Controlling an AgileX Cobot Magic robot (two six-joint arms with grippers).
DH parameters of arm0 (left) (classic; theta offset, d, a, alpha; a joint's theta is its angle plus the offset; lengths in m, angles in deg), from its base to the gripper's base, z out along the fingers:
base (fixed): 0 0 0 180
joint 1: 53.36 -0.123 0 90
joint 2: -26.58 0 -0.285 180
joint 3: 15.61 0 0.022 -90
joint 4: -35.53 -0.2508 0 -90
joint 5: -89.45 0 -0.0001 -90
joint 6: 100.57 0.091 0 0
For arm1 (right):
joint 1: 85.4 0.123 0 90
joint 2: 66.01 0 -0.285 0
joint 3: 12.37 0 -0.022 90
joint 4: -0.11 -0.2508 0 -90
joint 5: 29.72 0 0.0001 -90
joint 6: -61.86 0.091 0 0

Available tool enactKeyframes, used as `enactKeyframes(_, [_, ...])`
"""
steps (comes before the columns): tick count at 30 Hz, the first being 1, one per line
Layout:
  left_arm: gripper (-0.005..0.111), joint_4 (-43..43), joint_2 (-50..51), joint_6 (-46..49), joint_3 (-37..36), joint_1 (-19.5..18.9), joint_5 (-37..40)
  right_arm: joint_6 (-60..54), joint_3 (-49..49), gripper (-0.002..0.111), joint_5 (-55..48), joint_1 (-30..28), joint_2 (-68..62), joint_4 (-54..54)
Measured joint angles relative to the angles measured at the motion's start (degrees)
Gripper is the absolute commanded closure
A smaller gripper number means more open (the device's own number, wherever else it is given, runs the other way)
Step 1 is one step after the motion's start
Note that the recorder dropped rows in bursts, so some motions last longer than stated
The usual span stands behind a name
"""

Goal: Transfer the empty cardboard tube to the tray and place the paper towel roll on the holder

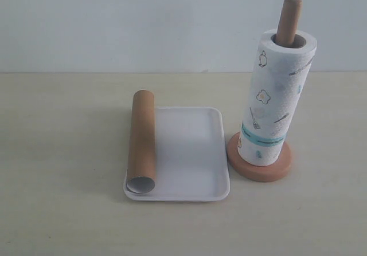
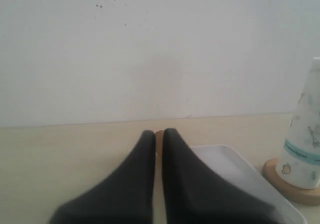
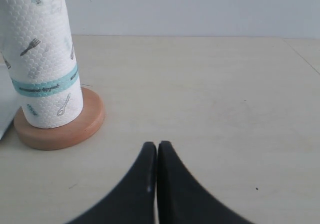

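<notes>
The empty cardboard tube (image 1: 141, 141) lies lengthwise along the left side of the white tray (image 1: 192, 153), its open end towards the camera. The paper towel roll (image 1: 274, 95) stands upright on the holder, with the wooden post (image 1: 288, 18) poking out of its core and the round base (image 1: 261, 170) under it. Neither gripper shows in the exterior view. My left gripper (image 2: 158, 134) is shut and empty; a sliver of the tube shows beyond its tips. My right gripper (image 3: 157, 146) is shut, empty, over bare table near the roll (image 3: 42, 53).
A pale wall rises behind the beige table. The left wrist view shows the tray (image 2: 225, 166) and the roll (image 2: 307, 134) on its base (image 2: 290, 189). The holder's base (image 3: 65, 131) and a corner of the tray (image 3: 4, 108) show in the right wrist view.
</notes>
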Motion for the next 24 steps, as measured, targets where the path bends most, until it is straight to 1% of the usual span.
enactKeyframes(2, [0.102, 0.0, 0.0, 0.0, 0.0, -1.5, 1.4, 0.0, 0.0, 0.109, 0.0, 0.0, 0.0, 0.0])
enactKeyframes(6, [0.102, 0.4, 0.0, -0.7, -1.6, -11.3, 2.6, 0.0, 0.0, 0.109, 0.0, 0.0, 0.0, 0.0])
enactKeyframes(8, [0.102, 0.0, 0.0, -0.5, -3.5, -13.4, 2.6, 0.0, 0.0, 0.109, 0.0, 0.0, 0.0, 0.0])
enactKeyframes(14, [0.102, -0.7, 0.0, 1.6, -4.8, -13.9, 5.2, 0.0, 0.0, 0.109, 0.0, 0.0, 0.0, 0.0])
enactKeyframes(18, [0.102, -0.7, 0.0, 1.5, -4.8, -13.9, 2.5, 0.0, 0.0, 0.109, 0.0, 0.0, 0.0, 0.0])
enactKeyframes(20, [0.102, -0.7, 0.0, 1.5, -4.8, -13.9, 2.4, 0.0, 0.0, 0.109, 0.0, 0.0, 0.0, 0.0])
enactKeyframes(24, [0.102, -0.9, 0.0, 1.6, -4.8, -13.9, 7.2, 0.0, 0.0, 0.109, 0.0, 0.0, 0.0, 0.0])
